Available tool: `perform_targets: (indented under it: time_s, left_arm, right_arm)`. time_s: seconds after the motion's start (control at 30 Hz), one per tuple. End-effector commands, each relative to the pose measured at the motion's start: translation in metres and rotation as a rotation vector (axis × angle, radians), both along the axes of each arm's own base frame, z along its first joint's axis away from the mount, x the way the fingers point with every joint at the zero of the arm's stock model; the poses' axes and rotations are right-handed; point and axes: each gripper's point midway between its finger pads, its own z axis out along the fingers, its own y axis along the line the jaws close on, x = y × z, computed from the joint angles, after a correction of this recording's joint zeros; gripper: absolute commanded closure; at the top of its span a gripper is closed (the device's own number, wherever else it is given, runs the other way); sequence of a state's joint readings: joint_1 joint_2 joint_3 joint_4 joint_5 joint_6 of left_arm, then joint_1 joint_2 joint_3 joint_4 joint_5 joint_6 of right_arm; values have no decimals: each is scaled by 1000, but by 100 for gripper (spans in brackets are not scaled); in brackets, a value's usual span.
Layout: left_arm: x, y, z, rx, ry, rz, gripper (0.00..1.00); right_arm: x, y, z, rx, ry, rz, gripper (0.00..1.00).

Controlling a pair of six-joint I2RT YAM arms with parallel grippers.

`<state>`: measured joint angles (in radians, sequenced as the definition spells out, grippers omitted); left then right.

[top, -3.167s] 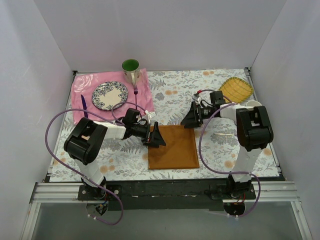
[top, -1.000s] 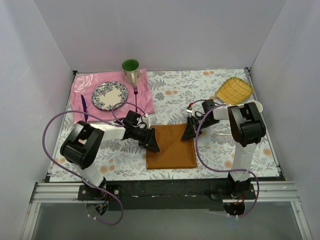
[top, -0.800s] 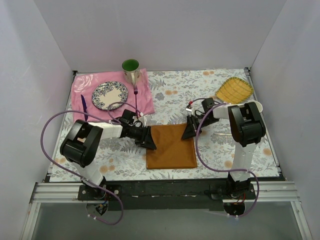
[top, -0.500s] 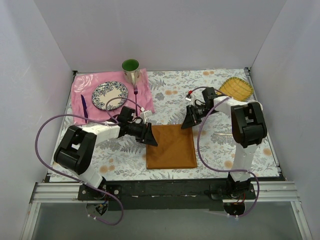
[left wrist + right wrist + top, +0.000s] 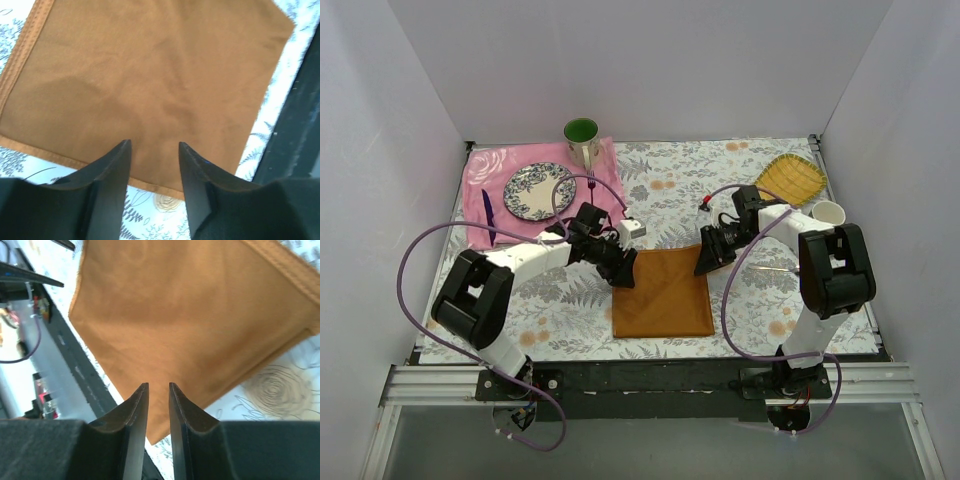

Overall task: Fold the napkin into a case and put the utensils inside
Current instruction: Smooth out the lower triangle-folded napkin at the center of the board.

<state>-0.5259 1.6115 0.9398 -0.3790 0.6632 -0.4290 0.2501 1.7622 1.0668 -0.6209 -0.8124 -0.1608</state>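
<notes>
Near the lower middle of the top view, the napkin (image 5: 663,295) lay flat and unfolded, a rust-orange square on the flowered tablecloth (image 5: 690,185). My left gripper (image 5: 623,272) hung over its upper left corner and my right gripper (image 5: 704,264) over its upper right corner, both tilted down toward the cloth. At the bottom of the left wrist view my left fingers (image 5: 112,167) stood partly apart, with a clear gap between them and the orange napkin's edge and the flowered tablecloth showing below; they had hold of nothing. At the bottom of the right wrist view my right fingers (image 5: 136,410) stood closer together, only a narrow slit parting them, and nothing was pinched there either. Toward the upper left of the top view, well apart from the napkin, a purple fork (image 5: 590,183) and a purple knife (image 5: 487,212) lay on the pink cloth (image 5: 485,165), either side of a patterned plate (image 5: 539,190), with a green cup (image 5: 582,138) just beyond
</notes>
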Motion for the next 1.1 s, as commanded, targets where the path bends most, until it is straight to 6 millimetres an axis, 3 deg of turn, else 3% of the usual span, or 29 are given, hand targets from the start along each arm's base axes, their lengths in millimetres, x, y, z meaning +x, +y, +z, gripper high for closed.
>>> perform_targets:
  time_s: [0.0, 0.1, 0.23, 0.27, 0.37, 0.5, 0.67, 1.07]
  left_arm:
    - [24, 10, 14, 55, -139, 23, 54]
    - [39, 16, 21, 53, -125, 11, 48]
    - [79, 32, 24, 87, -130, 114, 45]
    - [91, 32, 31, 85, -152, 128, 44]
    - [110, 36, 30, 106, -154, 184, 42]
    - [124, 38, 24, 117, -124, 231, 41]
    - [125, 44, 1, 146, -42, 262, 41]
    - [123, 51, -19, 178, 22, 258, 42]
  right_arm:
    - [31, -8, 13, -60, -143, 38, 64]
    - [52, -15, 18, -91, -201, 77, 58]
    - [71, -26, 12, -108, -177, 121, 45]
    - [81, -30, 18, -109, -189, 116, 44]
    - [100, -34, 13, -134, -204, 119, 40]
    - [109, -32, 7, -138, -175, 128, 37]
    - [109, -28, -6, -115, -136, 137, 34]
    - [99, -7, -20, -37, -50, 151, 40]
